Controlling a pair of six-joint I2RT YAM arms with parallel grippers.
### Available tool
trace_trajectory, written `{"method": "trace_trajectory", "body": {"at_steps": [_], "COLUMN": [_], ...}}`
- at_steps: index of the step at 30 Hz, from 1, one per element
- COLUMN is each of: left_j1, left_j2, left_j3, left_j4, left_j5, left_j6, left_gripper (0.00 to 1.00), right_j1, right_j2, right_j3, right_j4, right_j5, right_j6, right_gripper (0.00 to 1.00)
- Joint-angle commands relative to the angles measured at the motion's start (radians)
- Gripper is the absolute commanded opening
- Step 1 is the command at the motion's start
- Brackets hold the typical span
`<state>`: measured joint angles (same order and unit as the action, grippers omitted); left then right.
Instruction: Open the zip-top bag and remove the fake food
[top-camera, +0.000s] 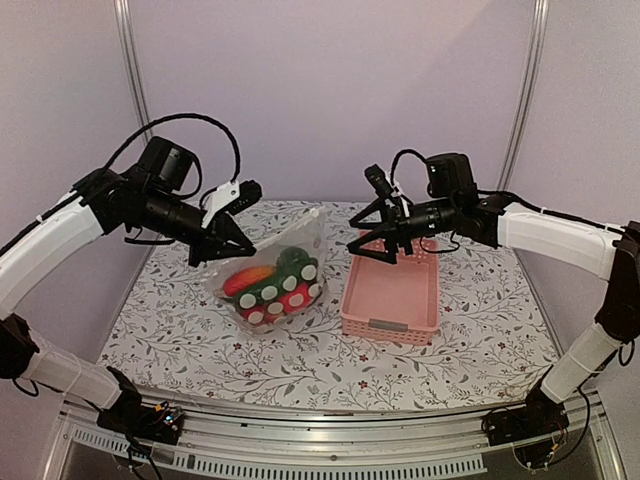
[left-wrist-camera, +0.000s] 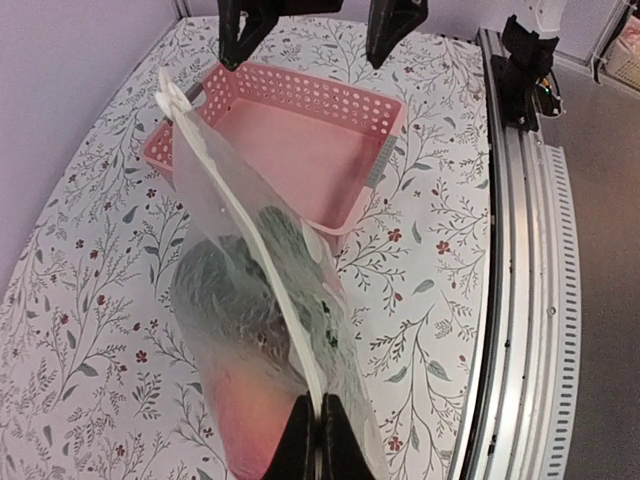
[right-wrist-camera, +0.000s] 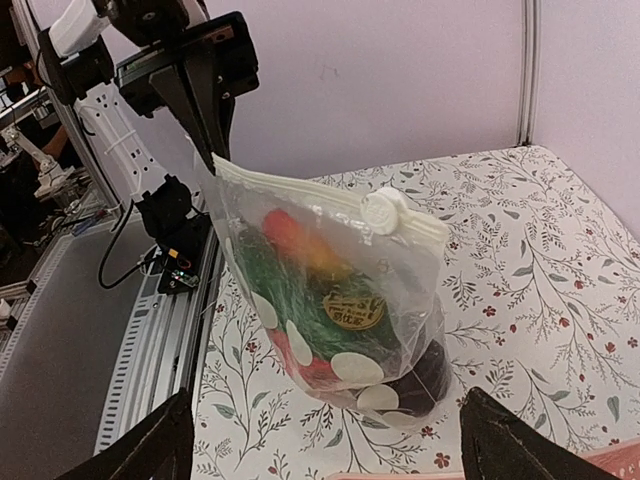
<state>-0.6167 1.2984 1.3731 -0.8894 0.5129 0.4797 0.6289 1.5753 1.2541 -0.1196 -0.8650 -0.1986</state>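
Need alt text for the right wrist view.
The left gripper pinches the top corner of a zip-top bag of fake food, holding it upright before the floral table; the right gripper is open, fingers at the bottom corners.

One zip-top bag (top-camera: 278, 262), one pink basket (top-camera: 392, 326), two arms (top-camera: 52, 243) (top-camera: 556, 236) (fake food (top-camera: 268, 290) inside too jumbled to count).

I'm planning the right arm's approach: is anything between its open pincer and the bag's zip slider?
Nothing visible. The right pincer hangs open above the pink basket, facing the bag, with only air before the slider. The left pincer is shut on the opposite top corner.
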Motion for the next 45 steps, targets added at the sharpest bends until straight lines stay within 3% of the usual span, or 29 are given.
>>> {"method": "trace_trajectory", "body": {"at_steps": [1,8,14,16,19,24,28,33,39,45], "left_j1": [-0.063,-0.105,-0.108,-0.107,-0.108,-0.105,-0.1,-0.1,-0.098,-0.098], "left_j2": [-0.049,-0.088,-0.133,-0.15,-0.156,-0.147,-0.15,-0.166,-0.171,-0.173], "left_j3": [-0.055,-0.144,-0.206,-0.227,-0.245,-0.253,-0.259,-0.268,-0.278,-0.293], "left_j4": [0.035,0.078,0.132,0.164,0.182,0.182,0.209,0.241,0.253,0.288], "left_j5": [-0.062,-0.113,-0.18,-0.2,-0.231,-0.265,-0.281,-0.287,-0.279,-0.279], "left_j6": [0.102,0.143,0.144,0.142,0.15,0.173,0.191,0.204,0.203,0.186], "left_gripper": [0.0,0.0,0.0,0.0,0.0,0.0,0.0,0.0,0.0,0.0], "right_j1": [0.021,0.05,0.111,0.123,0.131,0.135,0.135,0.135,0.134,0.134], "right_j2": [0.062,0.178,0.208,0.207,0.199,0.158,0.115,0.116,0.165,0.176], "right_j3": [0.031,0.052,0.05,0.036,0.016,-0.013,-0.039,-0.112,-0.138,-0.114], "right_j4": [0.137,0.249,0.256,0.256,0.261,0.254,0.247,0.258,0.335,0.388], "right_j5": [-0.063,-0.093,-0.113,-0.114,-0.121,-0.104,-0.097,-0.055,-0.039,-0.03], "right_j6": [-0.013,0.002,-0.002,0.0,0.015,0.029,0.041,0.032,0.064,0.112], "right_gripper": [0.91,0.88,0.54,0.51,0.54,0.75,0.81,0.81,0.68,0.33]}}
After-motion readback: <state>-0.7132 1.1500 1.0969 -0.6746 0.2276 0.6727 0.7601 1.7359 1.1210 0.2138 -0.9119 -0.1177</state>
